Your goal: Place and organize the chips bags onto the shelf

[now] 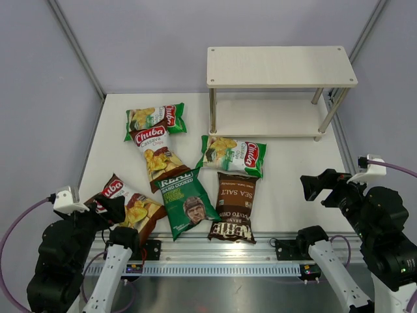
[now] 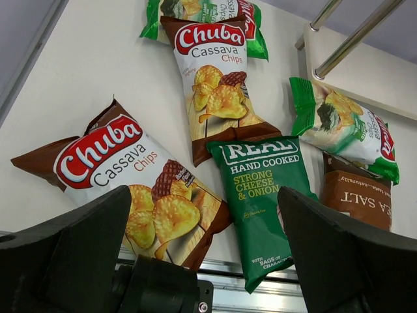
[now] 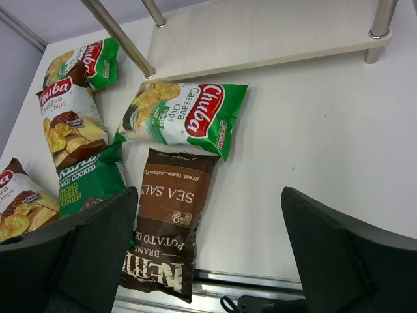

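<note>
Six chips bags are seen lying flat on the white table (image 1: 306, 195), none on the shelf (image 1: 280, 65), which stands at the far right of the table. At the far left, a green Chuba bag (image 1: 156, 119) is partly covered by a brown Chuba bag (image 1: 155, 153), whose lower end touches the top of the dark green REAL bag (image 1: 189, 203). A second brown Chuba bag (image 1: 127, 205) lies at the near left edge, just beside the REAL bag. A second green Chuba bag (image 1: 233, 155) lies crosswise in front of the shelf's left legs, touching the top of the dark brown Kettle bag (image 1: 234, 207) below it. The left gripper (image 2: 203, 215) is held above the near brown bag with its jaws spread wide and nothing between them. The right gripper (image 3: 208, 195) is likewise held wide apart and empty, above the bare table well to the right of the Kettle bag.
</note>
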`<state>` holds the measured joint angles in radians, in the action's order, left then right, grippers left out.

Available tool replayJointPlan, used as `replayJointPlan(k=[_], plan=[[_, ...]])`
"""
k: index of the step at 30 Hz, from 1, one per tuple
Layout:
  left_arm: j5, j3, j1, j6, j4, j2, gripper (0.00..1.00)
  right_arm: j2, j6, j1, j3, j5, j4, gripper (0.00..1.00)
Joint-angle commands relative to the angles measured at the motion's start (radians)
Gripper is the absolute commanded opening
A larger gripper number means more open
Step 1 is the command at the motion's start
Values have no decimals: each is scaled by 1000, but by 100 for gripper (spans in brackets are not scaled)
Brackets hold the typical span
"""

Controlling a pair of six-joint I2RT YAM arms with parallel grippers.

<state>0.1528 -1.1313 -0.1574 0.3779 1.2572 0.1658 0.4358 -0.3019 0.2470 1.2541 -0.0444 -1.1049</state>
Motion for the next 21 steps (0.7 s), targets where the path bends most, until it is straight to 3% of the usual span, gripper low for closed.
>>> replayJointPlan(k=[1, 10, 16, 17, 21], plan=[[-35, 36, -4, 25, -70, -11, 99, -9, -9, 5, -5, -25, 28, 99], [-110, 165, -4, 125, -243, 15, 99, -46, -29, 5, -88, 72, 125, 100], [-229, 378, -4, 257, -609, 92, 99, -94, -62, 5, -157, 227, 241, 99], [-251, 407, -4, 274, -722, 142, 99, -89, -68, 6, -162, 256, 256, 100], [-242, 459, -2, 297, -899, 368, 99, -75, -74, 5, -176, 297, 263, 99]])
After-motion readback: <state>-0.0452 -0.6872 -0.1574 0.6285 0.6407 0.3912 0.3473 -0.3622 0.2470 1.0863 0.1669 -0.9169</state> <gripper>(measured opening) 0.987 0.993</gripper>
